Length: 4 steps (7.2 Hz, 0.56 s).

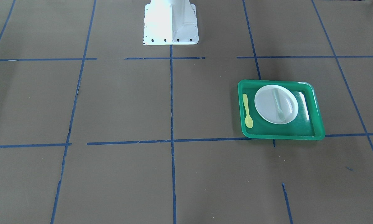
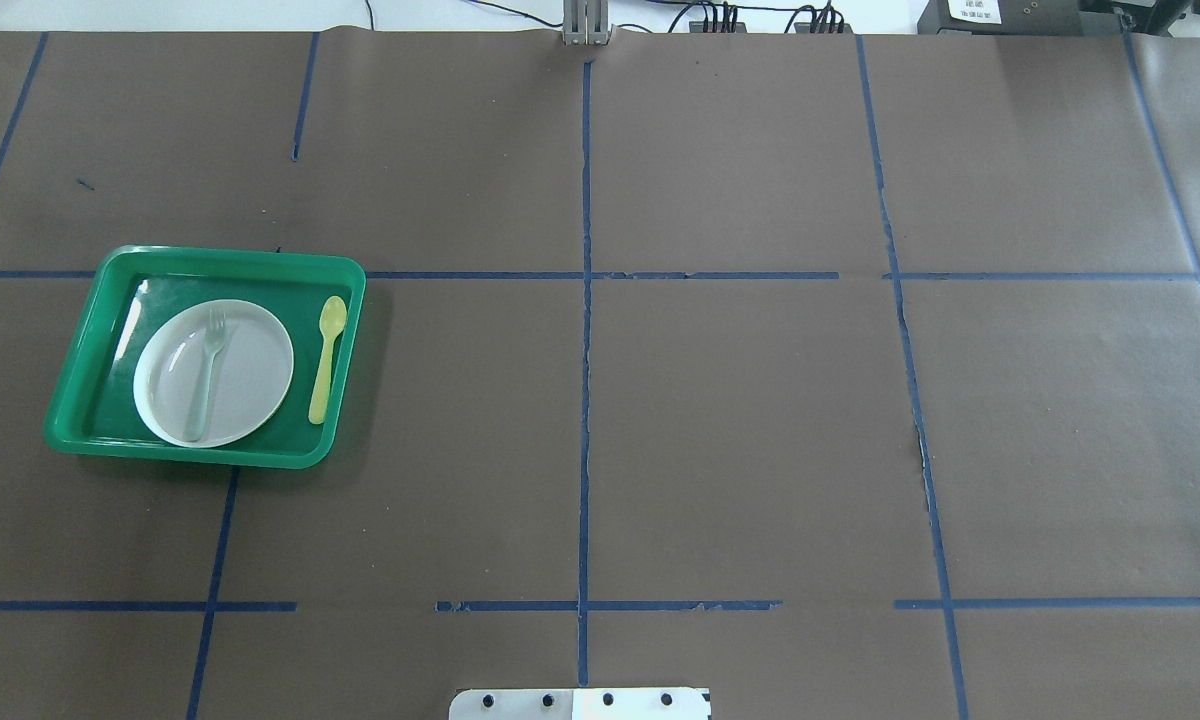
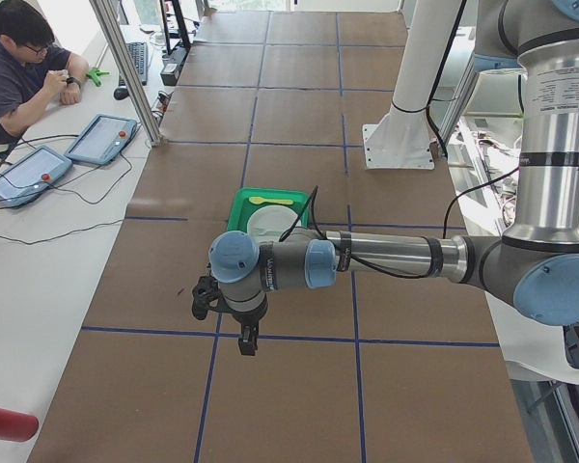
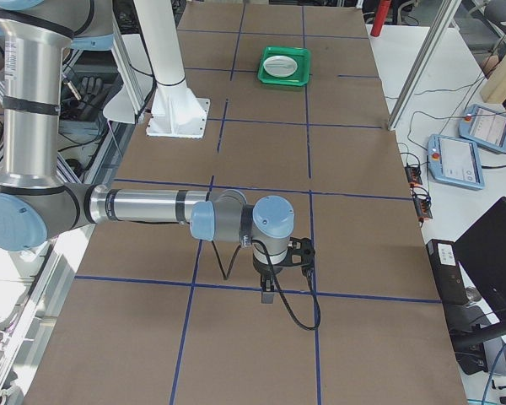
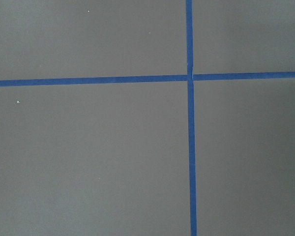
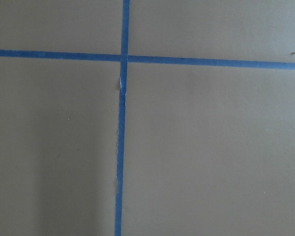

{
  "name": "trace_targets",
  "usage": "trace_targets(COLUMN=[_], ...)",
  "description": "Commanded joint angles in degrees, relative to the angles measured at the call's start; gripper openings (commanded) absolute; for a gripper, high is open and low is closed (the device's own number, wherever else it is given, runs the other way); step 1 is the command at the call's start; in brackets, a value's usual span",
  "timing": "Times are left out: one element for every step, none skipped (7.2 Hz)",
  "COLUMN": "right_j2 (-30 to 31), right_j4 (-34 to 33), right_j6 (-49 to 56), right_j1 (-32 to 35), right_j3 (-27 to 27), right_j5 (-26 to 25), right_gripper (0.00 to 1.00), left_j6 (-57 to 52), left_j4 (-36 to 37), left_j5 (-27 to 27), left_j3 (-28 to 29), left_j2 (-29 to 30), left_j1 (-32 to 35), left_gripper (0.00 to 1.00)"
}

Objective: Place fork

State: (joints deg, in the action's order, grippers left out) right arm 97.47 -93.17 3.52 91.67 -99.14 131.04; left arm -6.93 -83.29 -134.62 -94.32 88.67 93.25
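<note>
as the fork (image 2: 205, 375) crosses the plate (image 2: 257, 372), tray (image 2: 230, 257) walls (raised) enclose.

Overhead faces front camera — both share the tray (image 2: 230, 257).

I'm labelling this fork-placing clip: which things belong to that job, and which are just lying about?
Job: small pale translucent plastic fork, lying on the round white plate.
Lying about: that plate; yellow plastic spoon beside it; rectangular green plastic tray holding all three.

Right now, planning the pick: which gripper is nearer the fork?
Left. The left gripper hangs a short way from the tray holding the fork; the right gripper hangs far away on the opposite side.
</note>
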Motion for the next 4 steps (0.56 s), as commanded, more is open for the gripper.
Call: trace_targets(right_j2=[0.0, 0.0, 0.0, 0.0], right_j4=[0.0, 0.0, 0.0, 0.0], right_j6=[0.0, 0.0, 0.0, 0.0], right_j1=[0.0, 0.0, 0.0, 0.0], right_j3=[0.0, 0.0, 0.0, 0.0], right_j5=[0.0, 0.0, 0.0, 0.0], right_gripper=[1.00, 1.00, 1.00, 1.00], left_j6=[-0.3, 0.2, 0.8, 3.7], left_j4=[-0.6, -1.7, -3.5, -3.7], left_j5=[0.0, -0.1, 0.3, 0.4], left_j3=[-1.1, -0.8, -0.9, -3.2], left_j2=[0.2, 0.6, 2.4, 2.7], left_j1=[0.0, -0.1, -1.3, -2.4], left_gripper=[1.00, 1.00, 1.00, 1.00])
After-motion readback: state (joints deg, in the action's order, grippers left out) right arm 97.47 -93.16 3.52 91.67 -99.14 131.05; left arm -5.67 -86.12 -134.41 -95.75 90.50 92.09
